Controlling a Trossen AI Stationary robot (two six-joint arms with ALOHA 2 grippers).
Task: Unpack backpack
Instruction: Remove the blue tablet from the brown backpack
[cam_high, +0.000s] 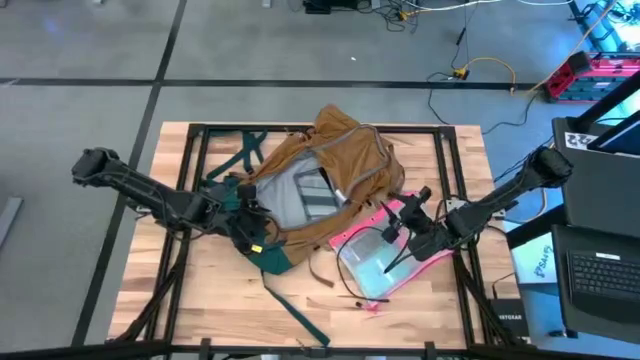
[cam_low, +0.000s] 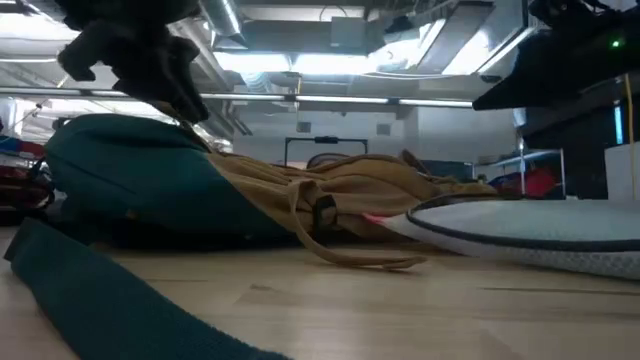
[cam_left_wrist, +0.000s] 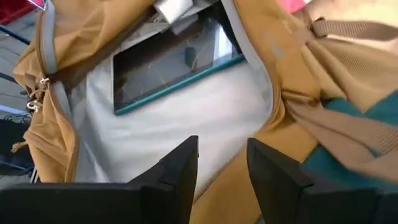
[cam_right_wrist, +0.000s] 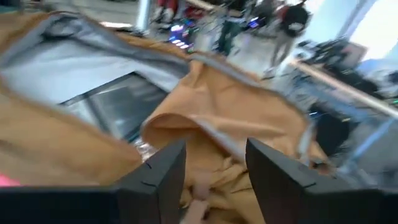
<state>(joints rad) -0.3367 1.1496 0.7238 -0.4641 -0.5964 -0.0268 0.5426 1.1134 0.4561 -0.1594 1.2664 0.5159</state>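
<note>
left arm: comes in from the left side, left gripper (cam_high: 262, 232) parked right at the bag's lower edge, fingers (cam_left_wrist: 177, 171) a narrow gap apart and holding nothing. Looks lined up with the opening so it can go in next, I'd guess.

bag: the backpack (cam_high: 335, 150) lies flat mid-table, mouth unzipped and spread so the grey lining (cam_left_wrist: 186, 115) shows. Makes sense, flat and open is the only way the arms can get inside.

tablet: a dark slab with a teal edge (cam_left_wrist: 171, 65) sits in the bag, not out yet. So unpacking is only partway, by my read.

pouch: clear pink-edged pouch (cam_high: 375, 255) on the table just right of the bag, touching its side.

right arm: right gripper (cam_high: 400, 232) hovers over the pouch, close to the bag's right flap, fingers (cam_right_wrist: 158, 171) parted a bit, empty.

strap: teal strap (cam_low: 110, 305) trails loose toward the front edge.

table: light wood planks (cam_high: 200, 300) on a black frame.

room: grey floor, cables, a laptop off to the right; bright ceiling lights behind.
</note>
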